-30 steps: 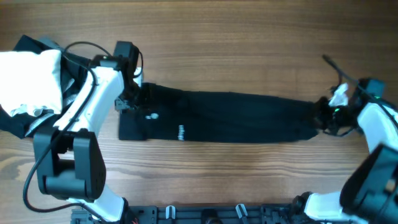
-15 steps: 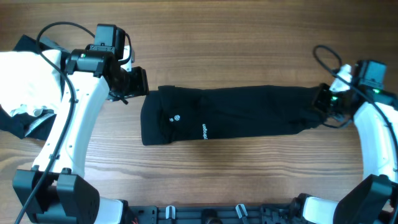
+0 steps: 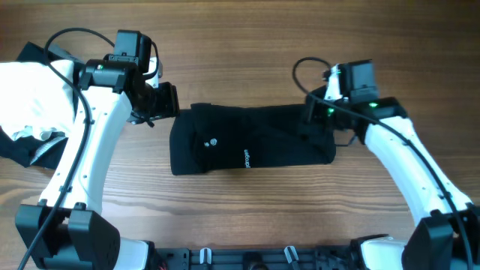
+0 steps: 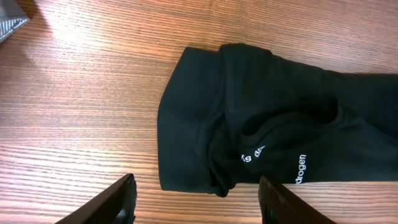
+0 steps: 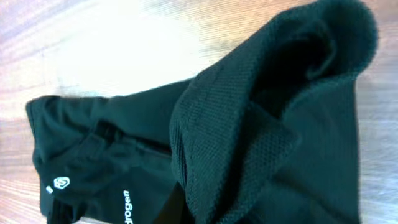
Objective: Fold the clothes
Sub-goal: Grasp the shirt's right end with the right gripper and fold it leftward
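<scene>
A large black garment [image 3: 255, 142] with a small round white mark and white lettering lies across the table's middle. It also shows in the left wrist view [image 4: 261, 118] and the right wrist view [image 5: 112, 155]. My left gripper [image 3: 162, 101] is open and empty, just off the garment's left end, with its fingers apart over bare wood [image 4: 199, 204]. My right gripper [image 3: 315, 120] is shut on the garment's right end and holds it doubled back over the rest. In the right wrist view the bunched fabric hides the jaws [image 5: 205, 202].
A pile of white and black clothes [image 3: 30, 97] lies at the table's far left edge. A grey piece [image 4: 9, 25] shows in the left wrist view's top corner. The robot bases stand along the front edge [image 3: 247, 259].
My right gripper has carried the garment's right end part of the way to the left, folding it to about three quarters of its length. My left gripper let go of the left end earlier and has risen since.
</scene>
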{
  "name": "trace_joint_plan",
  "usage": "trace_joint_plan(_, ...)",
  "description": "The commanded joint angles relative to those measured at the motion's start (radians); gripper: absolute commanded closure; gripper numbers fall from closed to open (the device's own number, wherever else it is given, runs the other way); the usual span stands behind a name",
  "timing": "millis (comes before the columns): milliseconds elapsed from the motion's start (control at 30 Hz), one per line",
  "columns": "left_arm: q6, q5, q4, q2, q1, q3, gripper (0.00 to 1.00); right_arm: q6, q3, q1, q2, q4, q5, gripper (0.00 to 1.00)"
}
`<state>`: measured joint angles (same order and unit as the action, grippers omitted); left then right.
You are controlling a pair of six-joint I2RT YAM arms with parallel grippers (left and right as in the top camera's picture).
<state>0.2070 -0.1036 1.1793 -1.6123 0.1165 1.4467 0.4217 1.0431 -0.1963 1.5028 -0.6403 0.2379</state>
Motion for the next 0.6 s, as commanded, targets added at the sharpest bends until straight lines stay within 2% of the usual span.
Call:
trace_joint_plan(0, -0.002, -0.011, 0.008, 0.012, -0.003, 0.018, 0.37, 0.095, 0.013, -0.058, 0.057, 0.013, -0.097, 0.96)
trace_joint_plan(467, -0.002, -0.011, 0.008, 0.012, -0.003, 0.018, 0.36, 0.079, 0.006, -0.168, 0.110, -0.018, -0.028, 0.96)
trace_joint_plan(567, -0.002, -0.011, 0.008, 0.012, -0.003, 0.018, 0.36, 0.130, -0.002, -0.207, 0.110, -0.006, -0.047, 0.96)
